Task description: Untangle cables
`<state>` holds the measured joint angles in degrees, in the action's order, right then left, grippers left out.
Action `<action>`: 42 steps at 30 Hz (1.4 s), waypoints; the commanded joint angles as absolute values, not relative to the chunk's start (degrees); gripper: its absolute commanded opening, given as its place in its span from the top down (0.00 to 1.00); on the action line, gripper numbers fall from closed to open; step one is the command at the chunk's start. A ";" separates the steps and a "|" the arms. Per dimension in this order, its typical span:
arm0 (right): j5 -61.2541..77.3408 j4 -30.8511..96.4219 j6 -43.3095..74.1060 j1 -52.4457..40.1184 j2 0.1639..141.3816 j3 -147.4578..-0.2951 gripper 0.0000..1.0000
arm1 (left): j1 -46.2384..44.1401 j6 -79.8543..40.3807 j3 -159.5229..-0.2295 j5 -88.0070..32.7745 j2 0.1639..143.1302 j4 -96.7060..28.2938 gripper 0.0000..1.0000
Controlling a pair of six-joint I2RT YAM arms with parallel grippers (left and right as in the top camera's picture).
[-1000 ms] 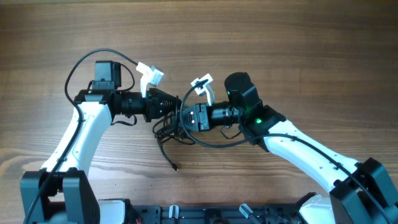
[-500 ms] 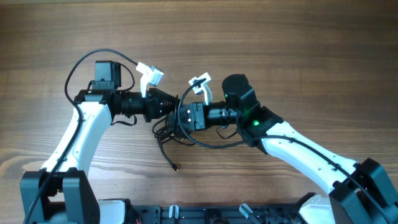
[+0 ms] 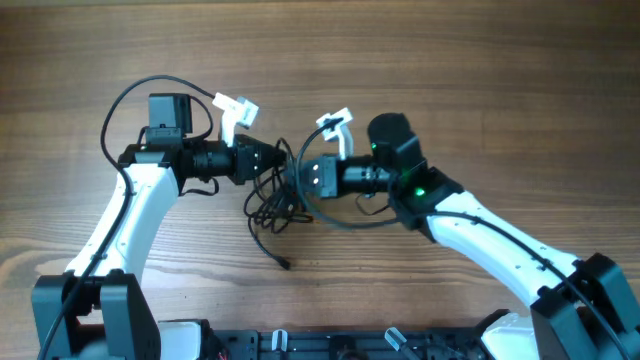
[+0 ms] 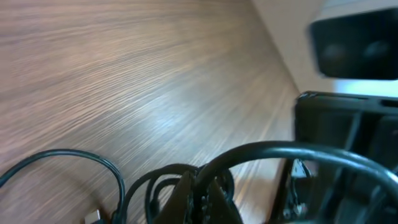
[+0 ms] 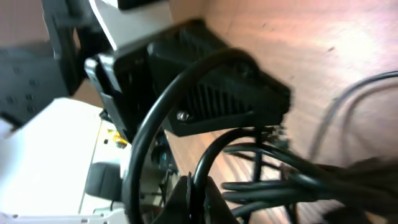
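1. The left gripper point(image 3: 274, 160) sits left of centre above the table point(image 3: 480, 60), pointing right. It has drawn back a little to the left since a second ago. In the left wrist view its fingertips point(image 4: 200, 194) are pinched tight together with a black strand caught at the tips, so it is clenched on the cables point(image 3: 272, 205).
2. The cables hang between and just below the two grippers as one knotted clump in the air. A single plug end point(image 3: 287, 264) trails toward the near edge. The clump looks slightly more spread than before, and a loop now arcs up between the two gripper tips.
3. The right gripper point(image 3: 303, 178), just right of the clump and pointing left, has closed over the last second and shifted up and to the right. The right wrist view shows its jaws point(image 5: 194, 190) pressed together with a cord rising out of them, so it too is grasping the cables.
4. Both arms now hold the same bundle and are starting to part. I judge this to be the opening of a pull-apart. The knot is not yet undone, and strands could tighten rather than slip free.
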<state>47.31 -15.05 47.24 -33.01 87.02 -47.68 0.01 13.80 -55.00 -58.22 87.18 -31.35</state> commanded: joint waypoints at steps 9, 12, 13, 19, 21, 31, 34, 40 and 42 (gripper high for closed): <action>48.21 -6.72 42.00 -19.75 86.89 -47.88 0.96 | 1.45 -4.60 -54.96 -35.05 87.13 -29.69 0.96; 47.37 -2.09 39.86 -16.38 86.89 -47.88 0.96 | 1.45 -7.31 -54.96 -31.33 87.13 -29.71 0.96; 47.35 -1.02 38.98 -15.20 86.89 -47.88 0.96 | 1.45 -8.25 -54.96 -30.22 87.13 -29.74 0.96; 46.28 2.48 38.52 -7.31 86.89 -47.88 0.96 | 1.48 -13.13 -54.96 -23.14 87.13 -30.22 0.96; 46.28 3.42 37.74 -4.54 86.89 -47.88 0.96 | 1.78 -15.75 -54.96 -19.92 87.13 -30.68 0.96; 43.18 14.74 30.24 7.94 86.89 -47.88 0.96 | 9.28 -19.29 -53.87 -21.76 87.13 -31.48 0.96; 46.89 15.88 26.50 7.20 86.89 -47.88 0.96 | 8.25 -16.86 -53.74 -25.74 87.13 -30.15 0.96; 54.26 15.73 20.82 0.97 86.89 -47.88 0.84 | 3.40 -9.28 -53.56 -32.10 87.13 -28.01 0.96; 55.83 13.47 17.78 -1.39 86.89 -47.88 0.80 | 1.48 -3.68 -53.56 -36.73 87.13 -27.77 0.96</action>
<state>50.65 15.68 23.94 1.52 87.15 -47.70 4.14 -13.47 -54.26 -27.75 87.18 -28.21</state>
